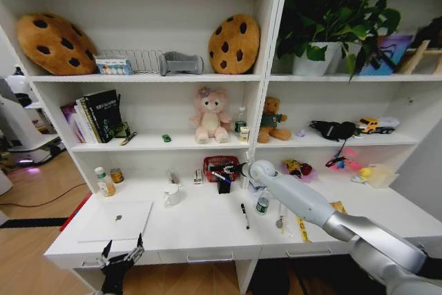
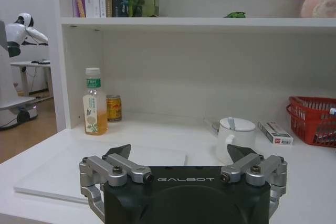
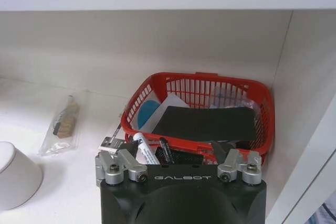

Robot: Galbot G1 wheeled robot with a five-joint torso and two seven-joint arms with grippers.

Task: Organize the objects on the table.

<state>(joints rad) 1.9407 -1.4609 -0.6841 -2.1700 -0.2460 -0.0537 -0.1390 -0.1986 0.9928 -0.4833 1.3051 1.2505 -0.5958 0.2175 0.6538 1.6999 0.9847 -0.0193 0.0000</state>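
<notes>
A silver laptop [image 1: 114, 220] [image 2: 63, 171] lies shut at the left end of the long white table [image 1: 207, 229]. A black pen [image 1: 245, 215], a green-capped jar [image 1: 262, 205] and a yellow ruler [image 1: 302, 229] lie near the middle. A green toy car [image 1: 166, 138] [image 2: 234, 14] sits on the shelf above. My right gripper [image 1: 235, 168] [image 3: 173, 153] is open, hovering by the red basket [image 1: 219, 164] [image 3: 199, 124] over a black holder with pens [image 3: 146, 149]. My left gripper [image 1: 121, 257] [image 2: 180, 153] hangs open just off the table's front edge, below the laptop.
A white mug [image 1: 171, 195] [image 2: 235, 137], a tea bottle [image 1: 105, 183] [image 2: 95, 103] and a can [image 1: 117, 175] stand at the back of the table. Shelves hold books [image 1: 93, 115], plush toys [image 1: 210, 117], cookie cushions [image 1: 233, 44] and a plant [image 1: 331, 25].
</notes>
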